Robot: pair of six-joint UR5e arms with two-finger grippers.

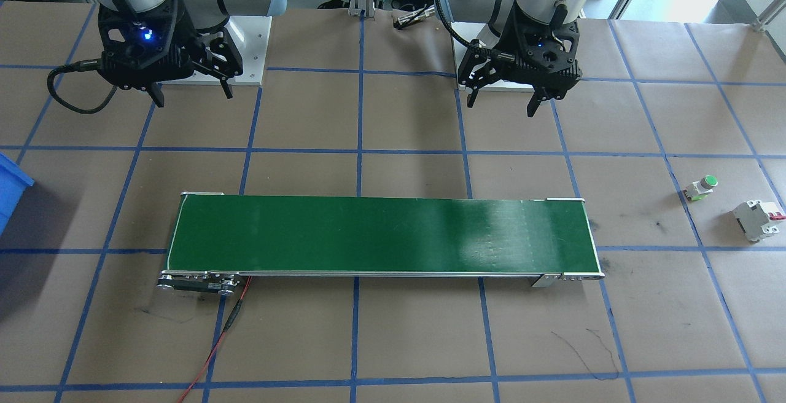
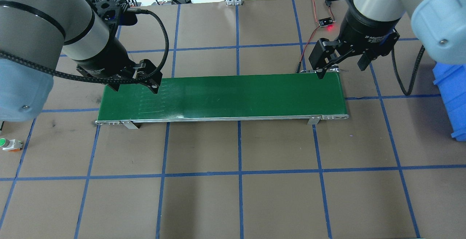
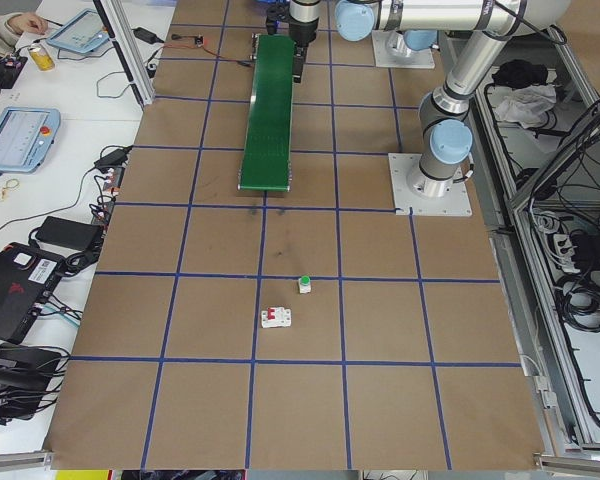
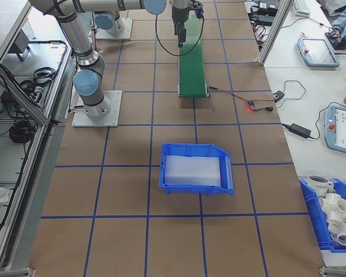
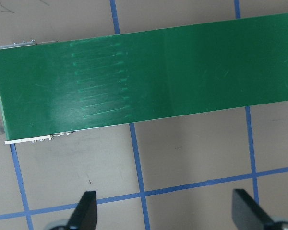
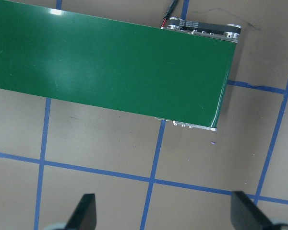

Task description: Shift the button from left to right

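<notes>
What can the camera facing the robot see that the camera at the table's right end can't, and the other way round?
Only the front-facing view shows the button with its green cap and, beside it, the white circuit breaker, both lying on the table past the belt's end; it also shows both open hands, the left hand and the right hand, up close. Only the right-end view shows the whole blue bin, and the operators' desk with a teach pendant. Both show the green conveyor belt and the taped brown table.

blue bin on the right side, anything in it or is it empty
It is empty. The blue bin shows only a pale whitish floor in the exterior right view, with no button or other separate object visible inside.
</notes>
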